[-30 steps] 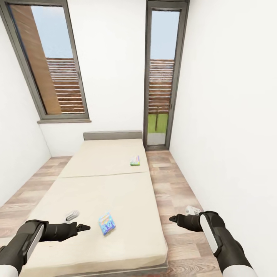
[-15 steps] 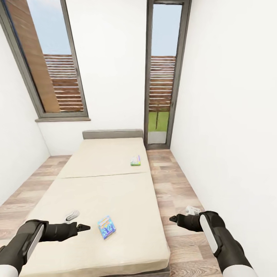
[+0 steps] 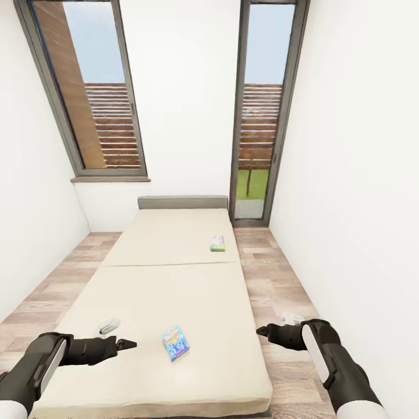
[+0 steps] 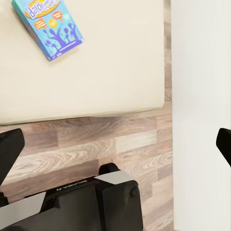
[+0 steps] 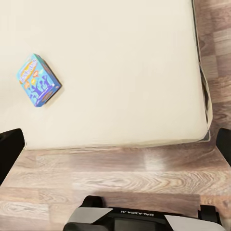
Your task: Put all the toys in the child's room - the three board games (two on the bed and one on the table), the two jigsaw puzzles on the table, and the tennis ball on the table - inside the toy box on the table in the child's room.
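Note:
A blue board game [image 3: 175, 342] lies flat on the near part of the bed [image 3: 174, 291]. It also appears in the left wrist view [image 4: 48, 26] and the right wrist view [image 5: 38, 80]. A second board game [image 3: 217, 243], green-edged, rests further up the bed near its right side. My left gripper [image 3: 127, 344] hangs open over the bed's near left part, to the left of the blue box. My right gripper [image 3: 262, 331] hangs open above the floor just past the bed's right edge. Both hold nothing. The toy box, table, puzzles and tennis ball are out of view.
A grey headboard [image 3: 182, 202] stands against the far wall between two tall grey-framed windows [image 3: 96, 93]. A white wall [image 3: 361, 174] runs close along the right, leaving a narrow strip of wood floor [image 3: 273, 279]. Wider floor lies left of the bed.
The whole head picture has shifted right, so the camera moved. The bed and both boxes lie as before, and both arms keep their pose.

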`<state>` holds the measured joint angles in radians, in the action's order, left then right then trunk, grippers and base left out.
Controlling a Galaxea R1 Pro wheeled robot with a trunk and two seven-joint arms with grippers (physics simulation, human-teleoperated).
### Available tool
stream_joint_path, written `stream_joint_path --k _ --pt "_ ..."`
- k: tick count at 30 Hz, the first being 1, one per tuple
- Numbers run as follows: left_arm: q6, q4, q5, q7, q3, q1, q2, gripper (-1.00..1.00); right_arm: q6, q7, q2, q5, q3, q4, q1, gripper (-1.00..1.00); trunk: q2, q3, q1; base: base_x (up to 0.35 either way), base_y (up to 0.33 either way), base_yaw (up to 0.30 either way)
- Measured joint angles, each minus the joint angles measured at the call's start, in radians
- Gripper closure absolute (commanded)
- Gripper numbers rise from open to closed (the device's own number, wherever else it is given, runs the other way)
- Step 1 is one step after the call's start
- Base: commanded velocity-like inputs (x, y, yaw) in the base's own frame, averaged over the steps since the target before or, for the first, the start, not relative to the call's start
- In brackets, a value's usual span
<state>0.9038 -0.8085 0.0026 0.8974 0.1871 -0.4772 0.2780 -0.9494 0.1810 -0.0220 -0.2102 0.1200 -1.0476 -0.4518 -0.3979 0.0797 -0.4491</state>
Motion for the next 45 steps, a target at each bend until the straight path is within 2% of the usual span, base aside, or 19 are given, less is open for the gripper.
stream_joint_path --k 7,14,18,45 --pt "0.000 0.000 0.000 -0.001 -0.001 0.000 -0.001 -1.00 0.003 0.000 -0.001 -0.002 0.004 0.000 0.000 -1.00 0.000 0.000 0.000 0.194 0.063 0.106" --pt "0.000 0.000 -0.001 -0.002 -0.001 -0.001 -0.001 -1.00 0.065 0.000 -0.002 -0.011 0.006 0.000 0.000 -1.00 0.000 0.000 0.000 0.176 0.009 0.014" --pt "-0.001 0.000 0.000 -0.001 -0.001 0.000 -0.001 -1.00 0.074 0.001 -0.003 -0.015 0.006 0.001 0.000 -1.00 0.000 0.000 0.000 0.257 0.002 0.003" --pt "-0.001 0.000 0.000 -0.002 -0.002 0.000 -0.002 -1.00 0.078 0.010 -0.005 -0.021 0.007 0.001 0.000 -1.00 0.000 0.000 0.000 0.147 0.000 0.000"
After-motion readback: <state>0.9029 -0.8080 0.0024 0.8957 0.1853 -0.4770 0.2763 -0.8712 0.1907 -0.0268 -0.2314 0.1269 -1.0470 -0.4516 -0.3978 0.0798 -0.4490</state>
